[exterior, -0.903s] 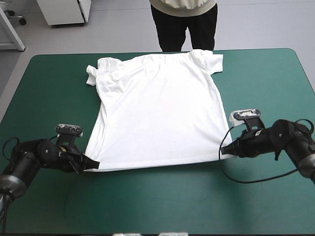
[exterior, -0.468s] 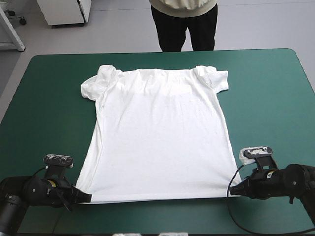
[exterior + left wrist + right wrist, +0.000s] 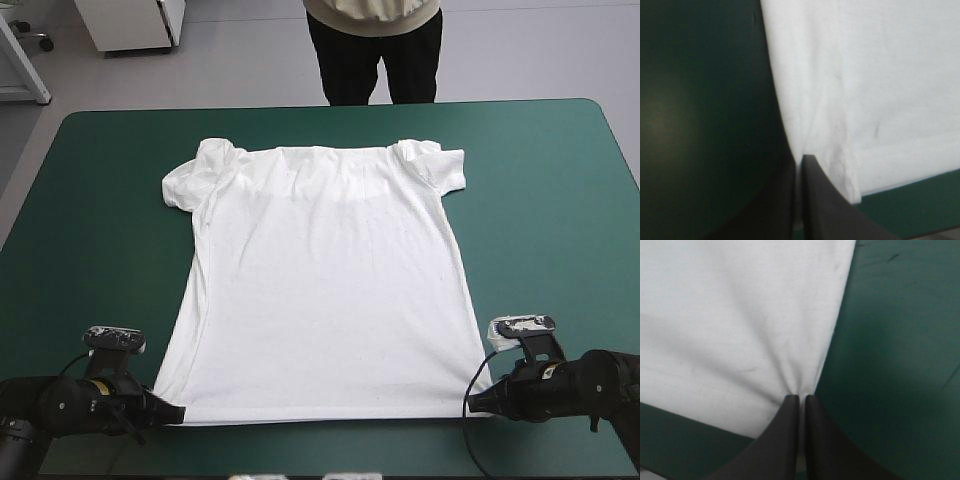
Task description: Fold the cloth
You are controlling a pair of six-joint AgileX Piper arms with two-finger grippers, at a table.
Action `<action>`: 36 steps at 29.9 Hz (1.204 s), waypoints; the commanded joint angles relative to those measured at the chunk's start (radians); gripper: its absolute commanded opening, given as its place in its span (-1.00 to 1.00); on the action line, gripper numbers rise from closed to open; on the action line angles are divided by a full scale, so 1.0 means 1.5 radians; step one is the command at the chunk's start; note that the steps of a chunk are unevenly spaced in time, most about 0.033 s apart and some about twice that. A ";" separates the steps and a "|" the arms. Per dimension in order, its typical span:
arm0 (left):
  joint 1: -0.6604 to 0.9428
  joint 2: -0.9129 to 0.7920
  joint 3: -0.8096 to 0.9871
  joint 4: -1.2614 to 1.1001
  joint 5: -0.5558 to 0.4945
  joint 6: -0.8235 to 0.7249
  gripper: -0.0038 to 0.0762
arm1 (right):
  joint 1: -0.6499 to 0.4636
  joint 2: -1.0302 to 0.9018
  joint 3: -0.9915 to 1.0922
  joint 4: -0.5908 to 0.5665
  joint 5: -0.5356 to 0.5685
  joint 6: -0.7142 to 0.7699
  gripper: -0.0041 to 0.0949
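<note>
The white T-shirt [image 3: 320,280] lies spread flat on the teal-green cover, collar toward the far edge and hem toward the near edge. My left gripper [image 3: 172,411] is shut on the hem's near-left corner; in the left wrist view the black fingers [image 3: 812,200] pinch the T-shirt [image 3: 880,90] between them. At the near-right corner my right gripper [image 3: 476,404] is shut on the hem. Its wrist view shows cloth [image 3: 740,310] puckering into the fingertips [image 3: 790,407]. Both sleeves lie slightly bunched at the far corners.
Bare teal-green cover [image 3: 560,200] runs along both sides of the T-shirt. A narrow strip of table [image 3: 320,445] shows between the hem and the near edge.
Both grippers have drawn the hem toward the near edge, stretching the T-shirt longer and flatter. Most of the pull came earlier; the last stretch is small. The sleeves slid nearer with it.
</note>
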 commanded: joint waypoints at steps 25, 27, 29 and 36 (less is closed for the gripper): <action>-0.001 0.220 -0.266 0.014 -0.160 -0.045 0.21 | -0.006 0.018 -0.292 -0.054 -0.014 0.001 -0.29; -0.001 0.285 -0.306 0.012 -0.194 -0.069 0.21 | -0.006 0.029 -0.320 -0.055 -0.012 0.001 -0.29; -0.001 0.347 -0.354 0.011 -0.206 -0.087 0.21 | -0.006 0.041 -0.336 -0.055 -0.012 0.001 -0.29; -0.001 0.567 -0.526 -0.023 -0.201 -0.086 0.21 | -0.006 0.074 -0.345 -0.055 -0.019 0.000 -0.29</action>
